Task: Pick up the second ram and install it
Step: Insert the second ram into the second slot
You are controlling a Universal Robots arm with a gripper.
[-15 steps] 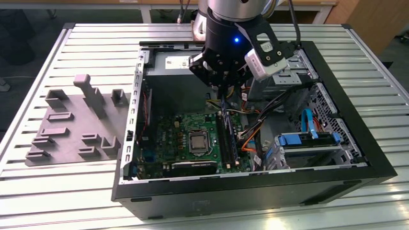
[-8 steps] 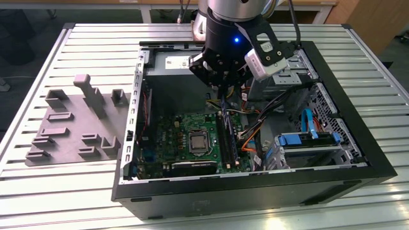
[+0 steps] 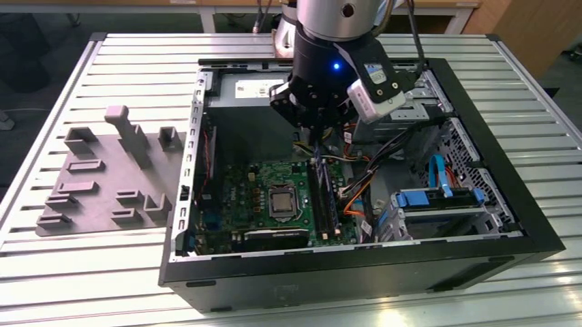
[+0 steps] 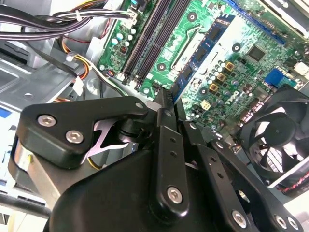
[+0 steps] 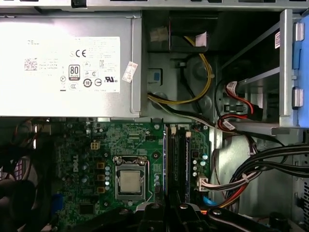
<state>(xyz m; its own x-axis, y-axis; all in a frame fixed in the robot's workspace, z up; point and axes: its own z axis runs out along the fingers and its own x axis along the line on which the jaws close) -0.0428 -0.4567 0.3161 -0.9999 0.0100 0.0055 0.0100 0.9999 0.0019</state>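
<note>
My gripper [image 3: 320, 133] hangs inside the open computer case [image 3: 509, 225], above the far end of the motherboard's [image 3: 255, 184] RAM slots [image 5: 176, 162]. Its fingers [image 4: 166, 125] are pressed together on the second ram's [image 4: 163, 94] thin edge.

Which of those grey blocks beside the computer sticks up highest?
The narrow grey post at the far edge of the grey mat, on the exterior view's left; it rises well above the low blocks around it.
</note>
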